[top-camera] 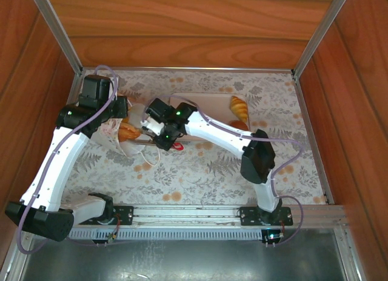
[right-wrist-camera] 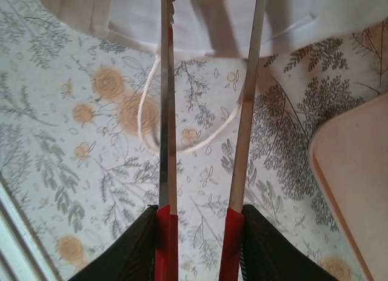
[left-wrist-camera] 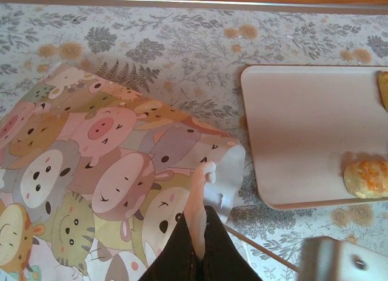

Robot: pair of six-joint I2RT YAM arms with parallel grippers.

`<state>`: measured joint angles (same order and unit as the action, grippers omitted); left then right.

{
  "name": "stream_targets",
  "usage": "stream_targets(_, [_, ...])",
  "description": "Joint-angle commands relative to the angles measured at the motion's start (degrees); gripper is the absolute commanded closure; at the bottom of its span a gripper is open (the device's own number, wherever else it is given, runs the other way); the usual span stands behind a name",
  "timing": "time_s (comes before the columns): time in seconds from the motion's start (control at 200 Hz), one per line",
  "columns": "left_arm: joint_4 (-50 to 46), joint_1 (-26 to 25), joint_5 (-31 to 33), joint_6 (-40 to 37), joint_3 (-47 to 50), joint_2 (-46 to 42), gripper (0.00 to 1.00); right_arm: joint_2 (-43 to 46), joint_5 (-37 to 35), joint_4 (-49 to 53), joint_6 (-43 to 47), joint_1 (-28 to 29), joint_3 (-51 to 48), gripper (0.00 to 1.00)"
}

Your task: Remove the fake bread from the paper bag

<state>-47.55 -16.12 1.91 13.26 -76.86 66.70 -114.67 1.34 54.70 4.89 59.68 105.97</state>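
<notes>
The paper bag [left-wrist-camera: 91, 172] lay on its side on the flowered table [top-camera: 200, 166], just left of the beige tray [left-wrist-camera: 303, 123], with its mouth turned toward the right arm. The step in hand looked to be a reach into that mouth for a piece of bread.

Doing it well would depend first on anchoring the bag. The left gripper [left-wrist-camera: 200, 217] had its jaws pressed together on a fold of the bag's wall. That pinch should prop the mouth open and steady, lifting gently rather than pulling, since thin paper would likely crease or tear.

The right gripper [right-wrist-camera: 209, 14] pointed at the bag's white edge, the long thin arms of its red-handled metal tongs apart with bare table showing between them. The tips ran out of the wrist view at the mouth, so whether anything sat between them could not be told. A good approach would be low and level. The tongs should close on the body of one piece, not on the paper, then draw straight back. The cord handle [right-wrist-camera: 145, 120] looped on the table beneath the tongs and could snag.

The bag's upturned side was printed with pastel cartoon pigs and cats, and its rim was plain white. The fake bread [top-camera: 128, 132] showed from above as a golden-brown lump at the mouth, between the two grippers. How many pieces lay inside could not be seen. On the tray sat a croissant [top-camera: 238, 104] and a small round roll [left-wrist-camera: 367, 177], not touching.
</notes>
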Motion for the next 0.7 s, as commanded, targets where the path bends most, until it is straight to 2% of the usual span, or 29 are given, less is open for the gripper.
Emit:
stream_targets(0.0, [-0.17, 0.54, 1.39, -0.69, -0.49, -1.14, 1.0, 3.7, 2.77, -0.82, -3.8, 0.42, -2.35, 0.64])
stream_targets(0.14, [-0.15, 0.5, 1.32, -0.6, -0.23, -0.97, 1.0, 6.05, 3.3, -0.8, -7.79, -0.12, -5.25, 0.65])
stream_targets(0.34, [-0.12, 0.48, 1.1, -0.52, -0.09, -1.0, 1.0, 9.07, 10.2, -4.82, -11.4, -1.27, -9.72, 0.7])
stream_targets(0.695, [-0.09, 0.48, 0.86, -0.36, -0.2, -0.87, 1.0, 18.95, 17.41, -10.95, -15.52, -3.66, -18.61, 0.77])
